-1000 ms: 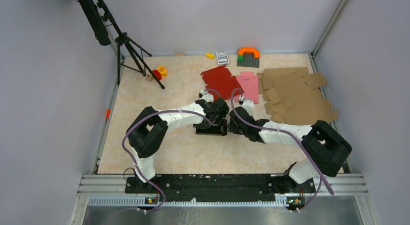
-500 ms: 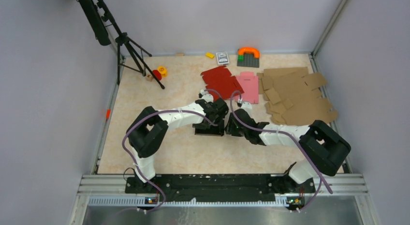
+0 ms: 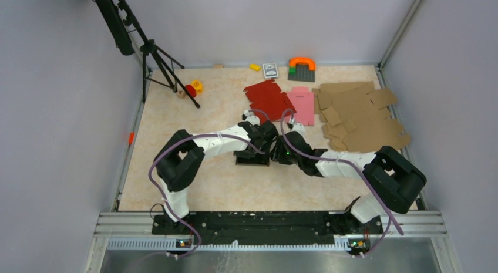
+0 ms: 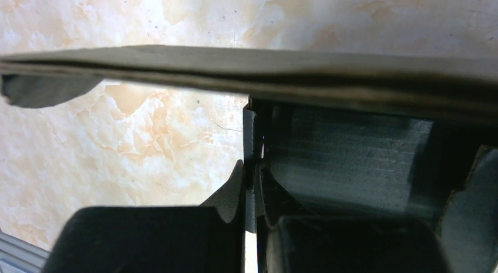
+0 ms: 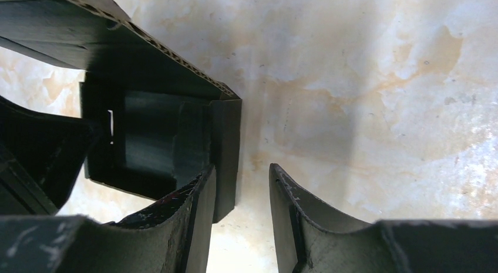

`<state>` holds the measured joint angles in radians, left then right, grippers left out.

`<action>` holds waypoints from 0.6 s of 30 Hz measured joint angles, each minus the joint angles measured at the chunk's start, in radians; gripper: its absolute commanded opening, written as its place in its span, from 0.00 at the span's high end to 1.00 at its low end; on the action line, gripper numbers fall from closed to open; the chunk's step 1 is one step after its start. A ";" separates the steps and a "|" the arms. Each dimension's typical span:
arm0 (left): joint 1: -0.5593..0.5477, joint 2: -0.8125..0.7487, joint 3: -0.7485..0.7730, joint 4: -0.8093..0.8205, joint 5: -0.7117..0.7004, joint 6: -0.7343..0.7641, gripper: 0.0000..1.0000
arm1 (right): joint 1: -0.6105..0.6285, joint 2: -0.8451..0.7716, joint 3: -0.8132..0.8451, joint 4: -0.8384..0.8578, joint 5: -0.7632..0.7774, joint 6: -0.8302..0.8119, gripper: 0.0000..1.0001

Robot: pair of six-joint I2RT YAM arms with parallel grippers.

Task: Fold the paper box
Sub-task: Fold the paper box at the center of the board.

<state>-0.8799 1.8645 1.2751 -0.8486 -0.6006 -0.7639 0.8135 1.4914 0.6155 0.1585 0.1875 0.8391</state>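
**Top view:** The right gripper (image 3: 282, 152) has slid left over the last second and now sits tight against the right end of the paper box (image 3: 251, 160). A green LED on its wrist now shows. The left gripper (image 3: 263, 142) has barely moved and is still planted over the box's far side. The box sits mid-table (image 3: 217, 188) between the two wrists, and less of it shows than a second ago. It is well apart from the red blank (image 3: 268, 97), the pink blank (image 3: 302, 104) and the brown cardboard pile (image 3: 358, 114).

**Left wrist:** The left gripper (image 4: 252, 174) has its jaws pinched together on a thin upright wall of the box (image 4: 352, 161), with no gap left beyond the card itself. A folded panel runs edge-on across the top of the frame. The grip looks solid, so this arm is the anchor.

**Right wrist:** The right gripper (image 5: 242, 188) has its jaws part open and is gripping nothing. The box's (image 5: 147, 138) end wall stands upright in the gap, hard against the inner finger (image 5: 197, 211), and the other finger is clear of it. The interior is visible, so the walls are already raised.

**Read:** The right arm has just lined up on the end wall. I think the next step is to close on it or push it in. The main risk is the thin card buckling, or the box skidding if the left pinch slips.
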 measured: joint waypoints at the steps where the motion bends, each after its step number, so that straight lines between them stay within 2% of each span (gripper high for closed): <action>1: -0.002 0.000 0.000 -0.002 0.000 0.000 1.00 | 0.000 0.000 0.000 0.006 -0.005 0.002 0.62; 7: -0.017 0.000 0.000 0.008 0.029 -0.001 1.00 | 0.000 0.004 0.000 0.057 -0.051 0.021 0.63; 11: -0.016 0.000 0.000 0.008 0.032 -0.001 1.00 | 0.000 0.020 0.000 0.056 -0.055 0.021 0.71; 18: -0.022 0.000 0.000 0.008 0.051 -0.017 1.00 | 0.011 0.039 0.029 -0.014 -0.026 0.019 0.73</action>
<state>-0.9020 1.8641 1.2755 -0.8406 -0.5499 -0.7811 0.8249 1.5303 0.6445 0.1444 0.1612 0.8585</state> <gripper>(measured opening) 0.021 0.278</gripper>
